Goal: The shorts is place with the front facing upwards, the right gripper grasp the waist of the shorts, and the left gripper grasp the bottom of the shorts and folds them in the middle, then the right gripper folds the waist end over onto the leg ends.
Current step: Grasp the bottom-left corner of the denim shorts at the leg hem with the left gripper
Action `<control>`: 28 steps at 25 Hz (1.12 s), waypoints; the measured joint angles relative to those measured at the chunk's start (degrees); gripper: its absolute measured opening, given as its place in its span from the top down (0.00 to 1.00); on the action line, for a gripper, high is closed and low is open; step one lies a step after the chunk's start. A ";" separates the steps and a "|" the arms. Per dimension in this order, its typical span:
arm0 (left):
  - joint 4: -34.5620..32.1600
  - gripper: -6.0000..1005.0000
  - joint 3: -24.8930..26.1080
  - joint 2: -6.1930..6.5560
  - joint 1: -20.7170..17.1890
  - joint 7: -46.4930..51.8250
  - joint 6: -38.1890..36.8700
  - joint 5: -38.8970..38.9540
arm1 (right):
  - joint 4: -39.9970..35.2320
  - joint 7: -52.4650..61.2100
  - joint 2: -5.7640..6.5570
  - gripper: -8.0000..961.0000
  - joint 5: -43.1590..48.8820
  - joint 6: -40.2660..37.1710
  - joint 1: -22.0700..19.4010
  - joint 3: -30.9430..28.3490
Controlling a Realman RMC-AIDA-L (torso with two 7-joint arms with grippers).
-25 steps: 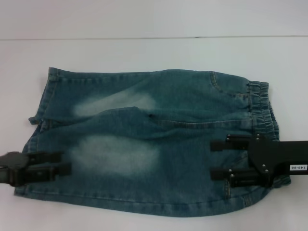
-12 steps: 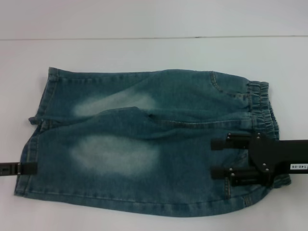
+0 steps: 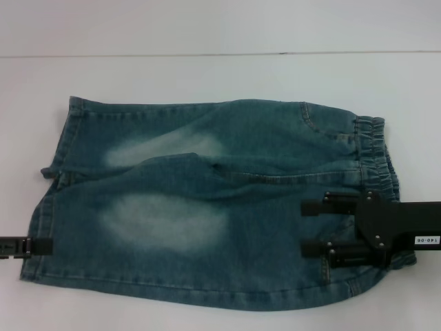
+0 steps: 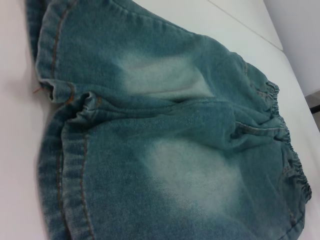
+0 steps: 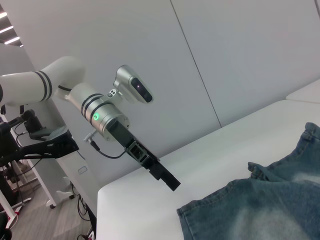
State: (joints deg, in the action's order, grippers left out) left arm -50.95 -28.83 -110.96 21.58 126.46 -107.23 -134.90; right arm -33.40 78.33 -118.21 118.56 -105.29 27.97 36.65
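Table [image 3: 220,76]: white surface, carrying everything else.

Shorts [image 3: 207,207]: blue denim with two pale faded patches, lying flat and spread across the middle of the table, front side up. The waist of the shorts [image 3: 377,155], a puckered elastic band, is lying at the robot's right; the bottom of the shorts [image 3: 52,200], two flat stitched hems, is lying at its left. The near leg is overlapping the far one along a diagonal ridge. Their lie is matching the earlier head views, with no shift in cloth.

Right gripper [image 3: 311,228]: black claw with a white label, hanging over the near waist corner beside the pocket, its two fingers standing wide apart and pointing toward the legs. It is holding nothing, and it is staying where it was a second ago.

Left gripper [image 3: 41,245]: black claw, sitting at the picture's left edge with its fingertips over the near hem. A second ago it was reaching over the near leg; it is now drawn back to the hem. Whether its fingers are spread or closed cannot be told. The right wrist view is showing it [image 5: 167,177] held above the table.
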 joint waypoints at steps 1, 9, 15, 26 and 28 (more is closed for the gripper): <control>0.00 0.15 0.00 0.01 0.00 0.01 0.06 0.00 | 0.00 0.06 0.00 0.14 0.00 0.00 0.03 0.00; -0.03 0.15 -0.22 0.24 0.13 0.00 0.58 -0.66 | 0.00 0.22 -0.06 0.14 0.01 0.24 0.33 0.00; 0.05 0.15 -0.46 0.28 0.13 -0.13 2.32 -1.69 | 0.00 0.19 -0.34 0.14 0.11 1.28 0.33 0.32; 0.72 0.15 -0.45 -0.28 1.50 0.78 6.92 -7.60 | 0.00 -0.16 -0.50 0.14 0.02 1.34 0.58 0.45; 1.45 0.15 -0.55 -0.35 2.09 0.81 7.66 -7.71 | 0.00 -0.20 -0.51 0.14 0.03 1.53 0.68 0.44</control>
State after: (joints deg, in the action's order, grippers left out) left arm -49.49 -29.38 -111.31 23.67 127.28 -99.56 -142.62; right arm -33.40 78.13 -118.72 118.59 -103.76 28.65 37.09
